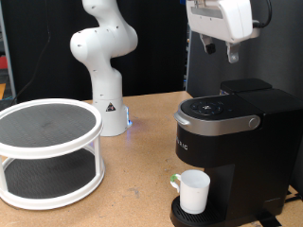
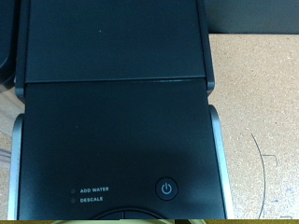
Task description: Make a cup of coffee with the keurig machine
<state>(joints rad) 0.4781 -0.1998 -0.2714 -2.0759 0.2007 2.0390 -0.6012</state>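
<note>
Standing on the drip tray of the keurig machine (image 1: 232, 142), the cup (image 1: 194, 192) sits under the closed top at the exterior view's lower right. The gripper (image 1: 230, 52) hangs above the machine, touching nothing; its fingers are spread. A white two-tier round shelf (image 1: 49, 151) stands well apart on the wooden table (image 1: 133, 194).

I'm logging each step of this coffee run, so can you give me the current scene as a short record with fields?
gripper: gripper above the keurig machine, apart from it, holding nothing visible
machine lid: closed
cup: white cup upright on the drip tray under the spout
panel: power button and "add water" and "descale" labels in wrist view
other: white two-tier rack at exterior view's left
</note>
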